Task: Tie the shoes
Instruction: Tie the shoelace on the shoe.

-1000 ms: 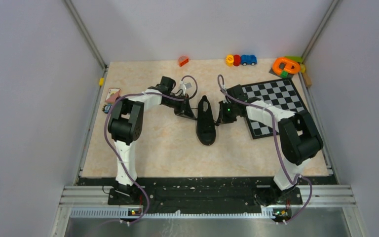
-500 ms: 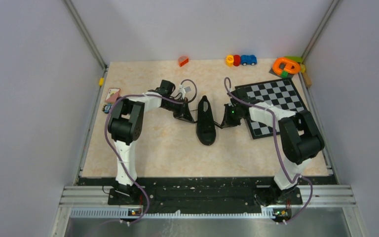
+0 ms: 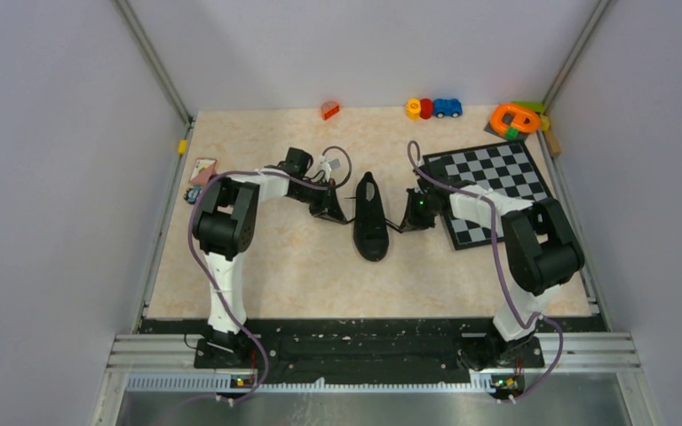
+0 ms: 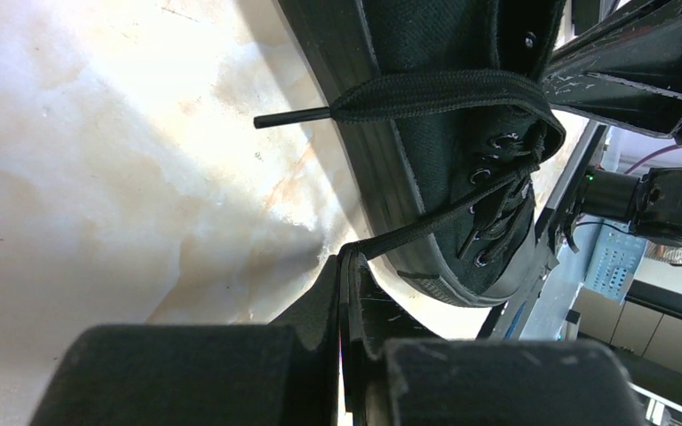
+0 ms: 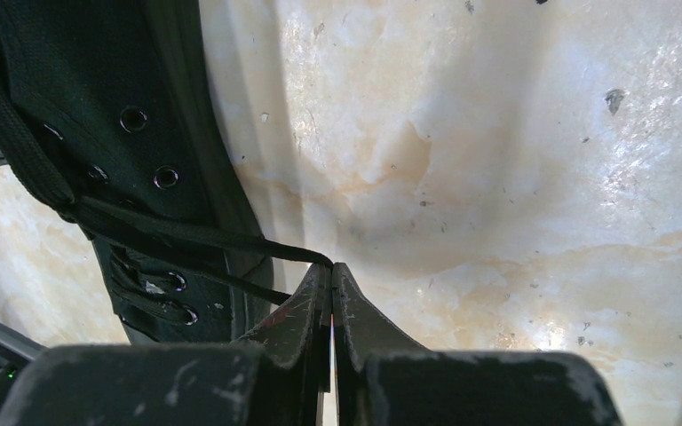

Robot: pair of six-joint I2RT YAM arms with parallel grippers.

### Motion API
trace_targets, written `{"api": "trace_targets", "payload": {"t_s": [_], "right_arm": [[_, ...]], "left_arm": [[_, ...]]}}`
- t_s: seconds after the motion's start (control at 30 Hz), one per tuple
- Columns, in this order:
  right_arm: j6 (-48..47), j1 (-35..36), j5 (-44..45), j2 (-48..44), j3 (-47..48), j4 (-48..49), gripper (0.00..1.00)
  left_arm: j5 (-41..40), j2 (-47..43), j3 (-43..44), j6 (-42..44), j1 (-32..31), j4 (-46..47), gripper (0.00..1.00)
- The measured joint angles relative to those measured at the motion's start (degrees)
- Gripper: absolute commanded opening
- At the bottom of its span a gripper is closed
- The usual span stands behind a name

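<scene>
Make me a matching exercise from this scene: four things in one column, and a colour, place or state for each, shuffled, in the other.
1. sneaker
2. chessboard
3. left gripper
4. toy car

A. blue
B. shut on a lace
C. black and white squares
D. resting in the middle of the table

Pairs: 1-D, 2-C, 3-B, 4-A

**Shoe** [image 4: 435, 35]: matt black woven canvas is covering the upper. The sole wall [image 4: 368, 133] is looking like dark, smooth rubber scored with fine grooves. **Eyelets** [image 5: 131, 118] are glinting as small dull-metal rings. **Laces** [image 4: 426, 89] are showing a flat braided cloth weave, and one is ending in a smooth, hard tip. **Tabletop** [image 5: 497, 133] is shining glossy, with a marbled beige stone look and dark specks. **Right gripper** [image 5: 331, 271] and **left gripper** [image 4: 344, 266] are appearing as matt black plastic, scuffed pale along the edges.
</scene>
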Motion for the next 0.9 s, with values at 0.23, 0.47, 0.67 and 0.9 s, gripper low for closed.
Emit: {"api": "trace_targets", "payload": {"t_s": [0.23, 0.47, 0.67, 0.9], "right_arm": [[0.55, -0.02, 0.26, 0.22, -0.74, 0.44, 0.00], [1.05, -0.02, 0.39, 0.44, -2.25, 1.66, 0.00], [1.31, -0.24, 0.15, 0.44, -2.60, 2.45, 0.00], [1.60, -0.39, -0.11, 0.20, -3.43, 3.56, 0.00]], "left_arm": [[0.07, -0.48, -2.58, -0.11, 0.02, 2.34, 0.00], [-0.20, -1.64, -4.76, -0.20, 0.02, 5.07, 0.00], [-0.63, -2.97, -7.21, -0.48, 0.00, 7.85, 0.00], [-0.83, -3.37, -8.17, -1.70, 0.04, 9.35, 0.00]]}}
